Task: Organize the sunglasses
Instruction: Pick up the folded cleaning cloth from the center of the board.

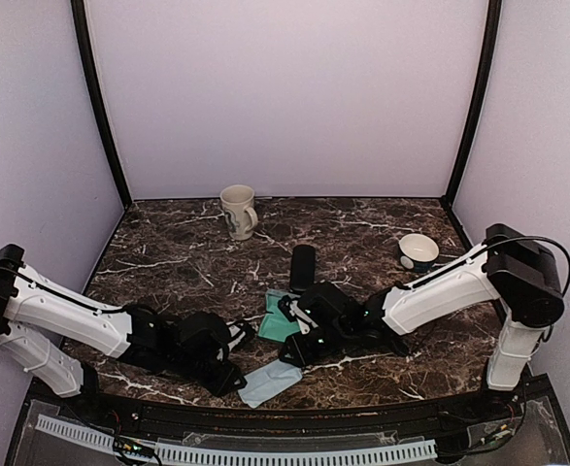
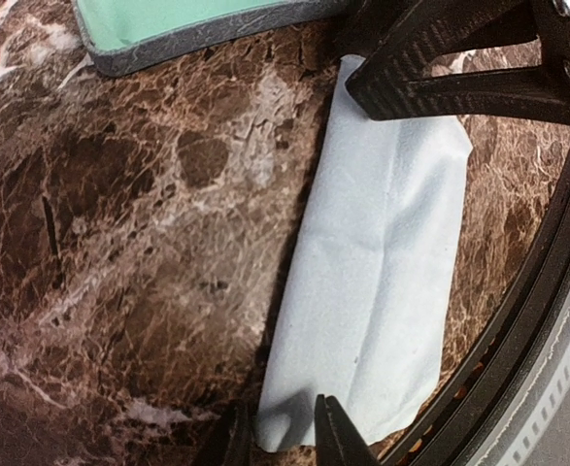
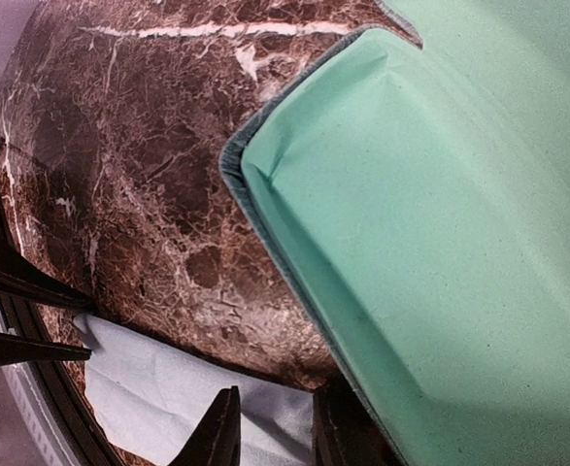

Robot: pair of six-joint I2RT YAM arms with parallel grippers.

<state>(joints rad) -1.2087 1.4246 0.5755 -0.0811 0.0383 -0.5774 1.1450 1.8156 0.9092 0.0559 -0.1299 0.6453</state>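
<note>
1. On the marble table [image 1: 168,252], no sunglasses can be made out in any view. They are probably hidden beneath the two arms or shut inside a case, so their position cannot be given more closely.
2. An open grey case [image 1: 273,320] lies near the middle of the table with its green lining facing up. It is presumably open so that a pair can be laid in it.
3. A black oblong case [image 1: 303,267] sits just behind the open case. It appears to be closed.
4. A pale blue cleaning cloth [image 1: 270,382] lies flat at the table's near edge, with a crease along its length. One end is close to the rim of the open case. It probably has to be folded or moved aside, which would explain why both arms are reaching for it.
5. The left gripper [image 2: 283,437] is low over one end of the cloth. Its fingertips [image 2: 338,442] stand a narrow gap apart, and cloth shows between them. No fabric looks lifted or pinched.
6. The right gripper [image 3: 275,432] is low over the opposite end of the cloth, just beside the case rim. Its fingertips [image 3: 224,432] also stand a narrow gap apart over the cloth, and nothing is visibly clamped.
7. A mug [image 1: 238,212] and a bowl [image 1: 419,251] stand toward the back, well apart from the work.
</note>
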